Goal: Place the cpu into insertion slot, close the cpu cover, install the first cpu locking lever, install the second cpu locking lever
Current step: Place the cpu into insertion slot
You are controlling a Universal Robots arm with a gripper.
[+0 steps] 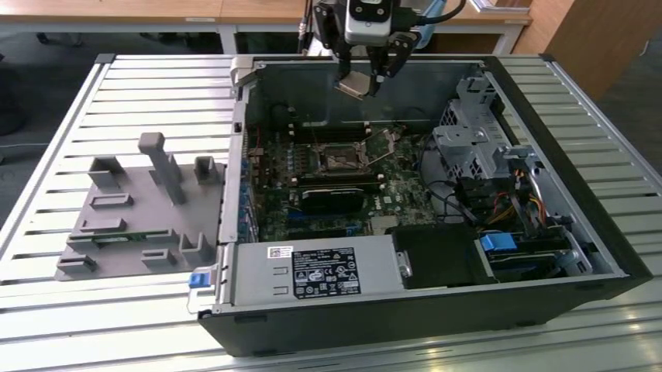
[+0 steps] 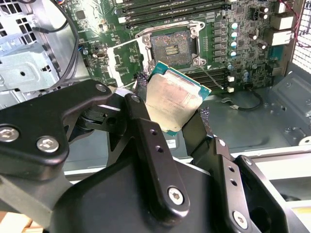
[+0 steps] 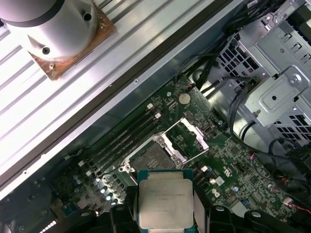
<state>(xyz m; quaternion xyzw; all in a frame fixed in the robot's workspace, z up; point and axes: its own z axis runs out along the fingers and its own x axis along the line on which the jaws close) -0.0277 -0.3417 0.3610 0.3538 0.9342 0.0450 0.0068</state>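
The gripper (image 1: 360, 82) was closed on the cpu (image 3: 165, 201), pinching its two sides. It hung above the insertion slot (image 3: 151, 158), not touching it. The slot was empty, and the cpu cover (image 3: 190, 139) beside it stood open. Only the insertion was not done yet.

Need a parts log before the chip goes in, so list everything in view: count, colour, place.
cpu: one, silvery-beige face with green edge, held above the motherboard.
insertion slot: one, dark centre with silvery frame, on the motherboard, empty.
cpu cover: one, silvery, swung open beside the insertion slot.
motherboard: one, green, inside the computer case.
computer case: one, black, open, on the table.
power supply: one, grey, inside the computer case.
fixture block: one, grey, on the table at the exterior view's left of the computer case.
table: one, pale slatted metal.
gripper: one, black, shut on the cpu.
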